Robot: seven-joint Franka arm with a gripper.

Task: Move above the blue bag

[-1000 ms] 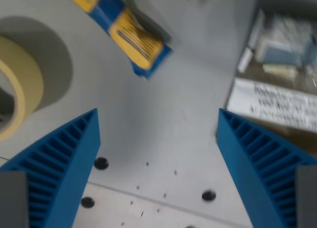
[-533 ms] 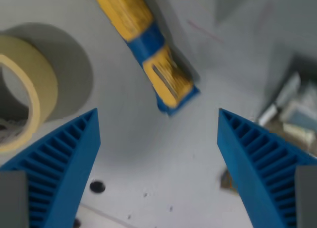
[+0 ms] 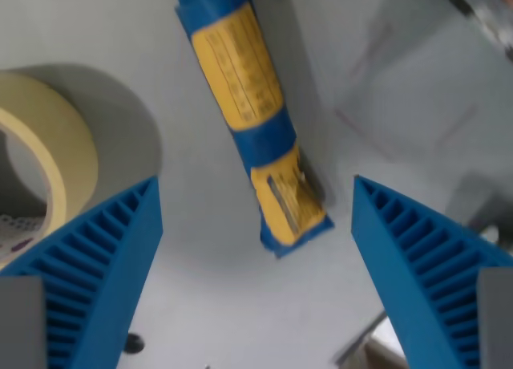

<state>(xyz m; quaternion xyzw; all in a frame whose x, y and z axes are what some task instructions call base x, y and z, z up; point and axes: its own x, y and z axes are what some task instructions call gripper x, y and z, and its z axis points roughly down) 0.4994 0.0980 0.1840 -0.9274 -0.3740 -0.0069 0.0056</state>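
1. At the wrist view's left edge a roll of masking tape (image 3: 44, 172) lies flat on the grey desk (image 3: 385, 88), partly cut off by the frame. It throws a broad shadow toward the middle of the desk. It plays no part in the task and simply marks the limit of free room on that side.

2. The left finger (image 3: 96, 281) of the gripper (image 3: 256, 257) rises from the bottom left. Its ribbed blue face points inward, and its tip sits just right of the tape in the picture. The jaws stand wide apart with nothing between them, which suits a hover where no grasp is asked for.

3. The blue bag (image 3: 252, 120) lies in the upper middle, long and narrow, blue with yellow label panels. It slants from the top edge down toward the wrist view's right. Its lower end falls in the gap between the two fingers, so the gripper looks nearly centred over that end, while most of the bag lies toward the top.

4. Bare desk lies on both sides of the bag. To my eye there is open room to slide along the bag's length.

5. The right finger (image 3: 425, 281) mirrors the left. Beyond it, dark blurred shapes sit at the top right corner and the lower right, too unclear to name.
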